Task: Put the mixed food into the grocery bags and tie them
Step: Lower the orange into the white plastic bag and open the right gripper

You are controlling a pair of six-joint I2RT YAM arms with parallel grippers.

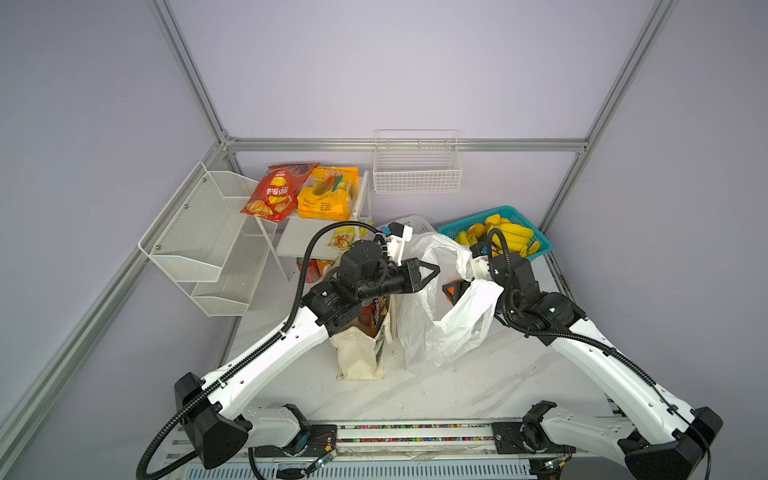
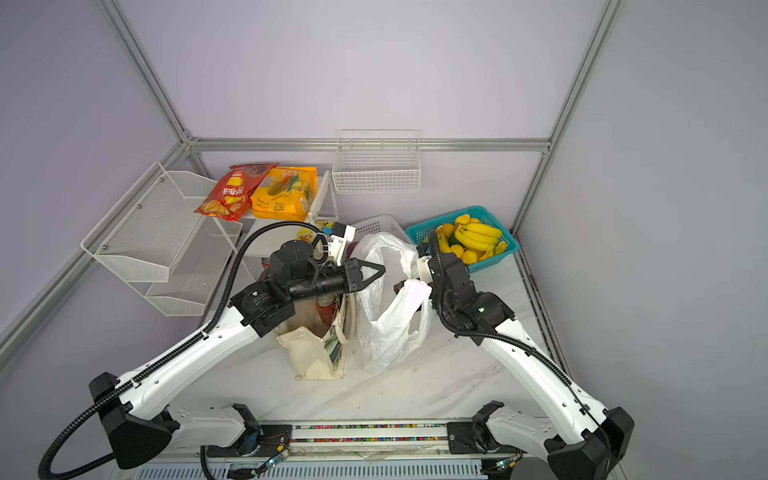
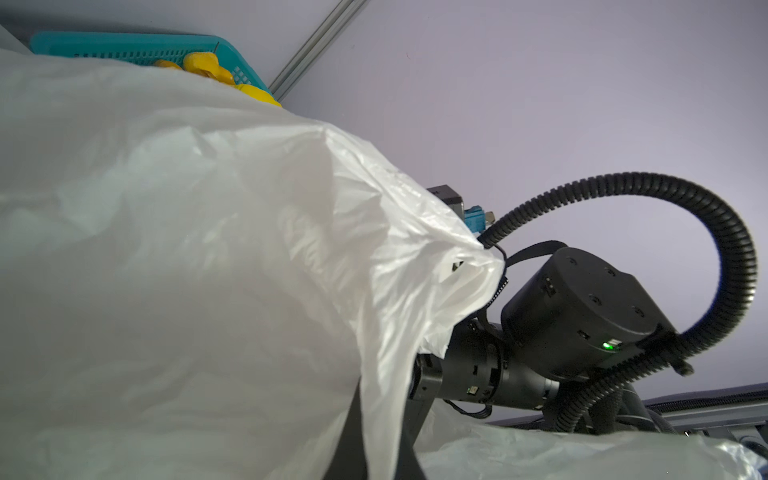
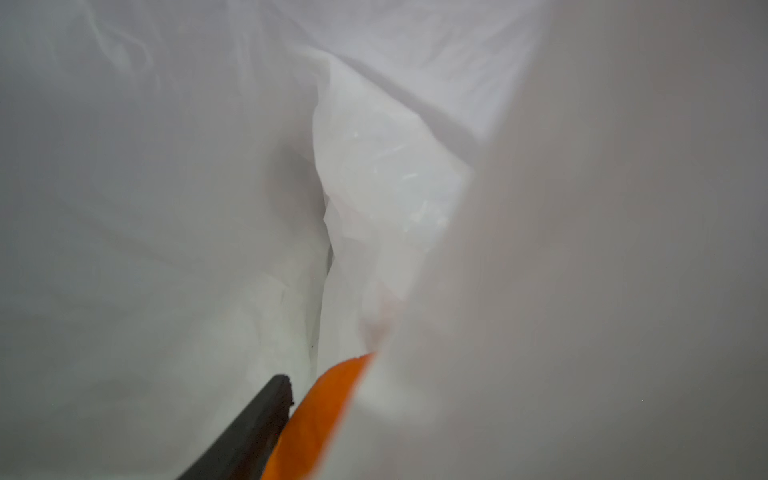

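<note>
- The white plastic bag [image 1: 440, 328] stands open mid-table [image 1: 478, 386], just beside the cream canvas tote [image 1: 357, 353], at the tote's 3 o'clock
- The left gripper [image 1: 437, 269] reaches in from 9 o'clock, above the tote; its jaws are closed tight; in the left wrist view bag film hangs between its dark prongs, so it looks pinched on the bag's rim
- The right gripper [image 1: 452, 291] comes in from 3 o'clock, sunk into the bag's mouth; an orange [image 4: 324, 415] lies against one dark finger [image 4: 257, 415]; film hides the rest, so I cannot tell whether the jaws clasp it
- A reddish-brown drink can [image 2: 324, 309] stands upright inside the tote, under the left arm
- Teal basket [image 2: 498, 257] of bananas [image 2: 478, 232] at 1 o'clock; red crisp packet [image 1: 274, 195] and yellow-orange packet [image 1: 328, 195] at 11 o'clock
</note>
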